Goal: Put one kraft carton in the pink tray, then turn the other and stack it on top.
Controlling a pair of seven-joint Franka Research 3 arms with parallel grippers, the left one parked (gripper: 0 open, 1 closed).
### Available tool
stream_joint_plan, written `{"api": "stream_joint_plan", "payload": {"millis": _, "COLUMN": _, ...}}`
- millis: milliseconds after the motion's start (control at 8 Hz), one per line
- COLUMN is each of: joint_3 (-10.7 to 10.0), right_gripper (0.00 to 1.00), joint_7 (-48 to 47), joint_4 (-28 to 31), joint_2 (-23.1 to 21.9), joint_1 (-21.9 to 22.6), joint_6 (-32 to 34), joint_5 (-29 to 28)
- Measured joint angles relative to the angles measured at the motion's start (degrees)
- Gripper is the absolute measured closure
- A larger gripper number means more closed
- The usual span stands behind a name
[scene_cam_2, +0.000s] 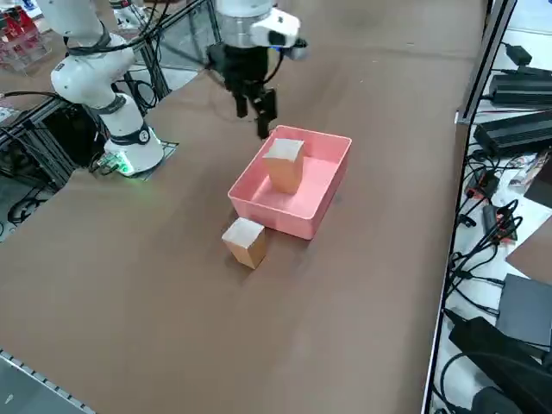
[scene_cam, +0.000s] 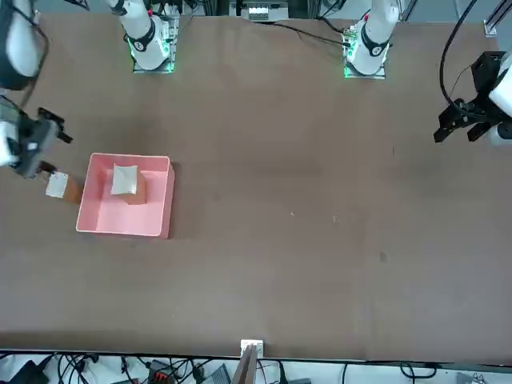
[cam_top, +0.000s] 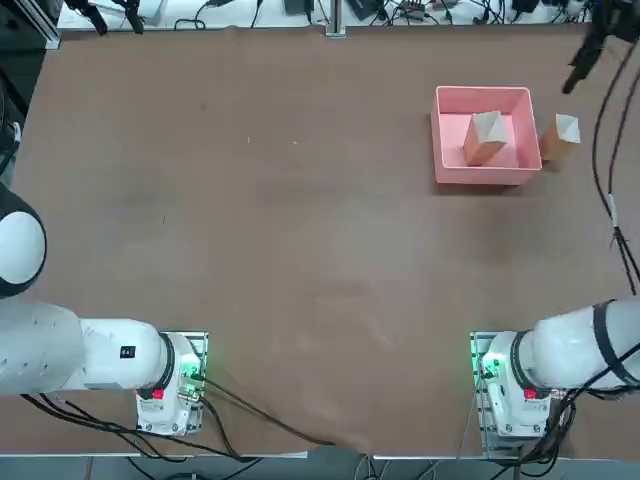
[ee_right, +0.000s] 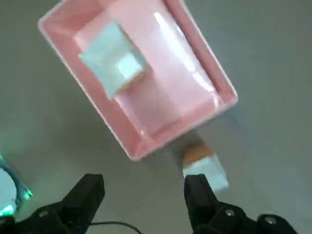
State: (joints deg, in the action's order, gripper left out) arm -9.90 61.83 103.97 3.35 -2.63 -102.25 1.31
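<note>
- Hanging with its two fingers well apart, nothing between the pads: right gripper [cam_top: 573, 78], upper right of the top view, raised off the table.
- Loose kraft carton [cam_top: 560, 137]: on the table just right of the pink tray [cam_top: 438, 150], outside its wall. Pale face up.
- Key relation: from the gripper, that carton lies below and slightly left in the top view; below in the right side view too. Gripper height hard to judge from here, so the true sideways offset is a guess.
- Long axis: probably upright, can't swear to it. Would check before turning it.
- Other carton [cam_top: 486, 138]: inside the tray, pale face up. That's the stack base, I'd say.
- Right arm is the nearer one, its pick.
- No brand, label or writing I can read on either carton.
</note>
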Motion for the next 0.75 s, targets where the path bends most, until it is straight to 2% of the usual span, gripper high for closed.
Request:
{"api": "stream_joint_plan", "payload": {"millis": 375, "joint_3": -0.01, "right_gripper": 0.0, "joint_7": -18.82, "joint_4": 0.17, "joint_2": 0.44, "joint_1": -3.07, "joint_6": -3.62, "joint_5": -0.8}}
{"api": "stream_joint_plan", "payload": {"millis": 750, "joint_3": 0.05, "right_gripper": 0.01, "joint_7": -39.57, "joint_4": 0.61, "joint_2": 4.65, "joint_1": -3.62, "joint_6": -7.75, "joint_5": -0.87}}
